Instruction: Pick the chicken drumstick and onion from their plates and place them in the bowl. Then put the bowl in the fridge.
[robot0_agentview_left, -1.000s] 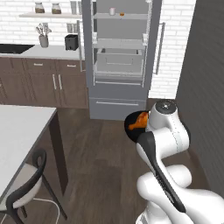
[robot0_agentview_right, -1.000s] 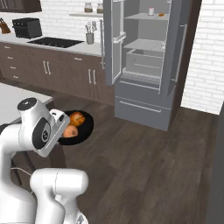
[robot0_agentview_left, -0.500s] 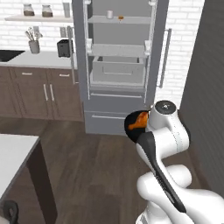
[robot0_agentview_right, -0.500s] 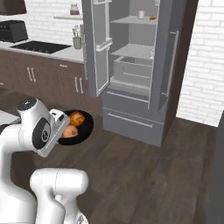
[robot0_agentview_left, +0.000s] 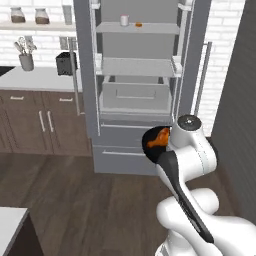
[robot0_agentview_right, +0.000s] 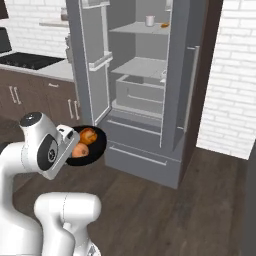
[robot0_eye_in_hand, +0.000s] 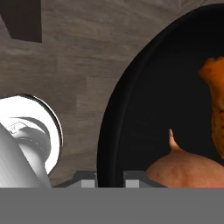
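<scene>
While the arm is folded close to its own body, the bowl (robot0_eye_in_hand: 131, 131) sits right at the pincer (robot0_eye_in_hand: 109, 178): in the hand view its black rim passes straight between the two small finger tips at the 6 o'clock edge, so the pincer appears to be pinching the bowl by that rim. From there the bowl spreads away toward 1 to 3 o'clock.

Inside it, the onion (robot0_eye_in_hand: 186, 168) lies nearest the pincer, at about 4 o'clock, a smooth tan-pink ball with a small pointed tip standing up from it. The chicken drumstick (robot0_eye_in_hand: 214, 105) lies beyond it at the 3 o'clock edge, rough and orange-brown, cut off by the frame. Whether the two touch cannot be told.

In the left base view the bowl (robot0_agentview_left: 152, 142) shows as a dark disc with an orange patch just beside the arm's wrist, in front of the lower drawer of the fridge (robot0_agentview_left: 137, 85). In the right base view the bowl (robot0_agentview_right: 92, 145) hangs above the dark wood floor (robot0_agentview_right: 165, 215), with the onion (robot0_agentview_right: 80, 151) and the chicken drumstick (robot0_agentview_right: 88, 135) both lying in it.

The fridge stands with its doors swung wide, its pale grey shelves and a drawer bare to view; a small white cup (robot0_agentview_left: 124, 20) and a small orange item (robot0_agentview_left: 138, 24) sit on the top shelf.

No readable writing or labels appear anywhere.
</scene>
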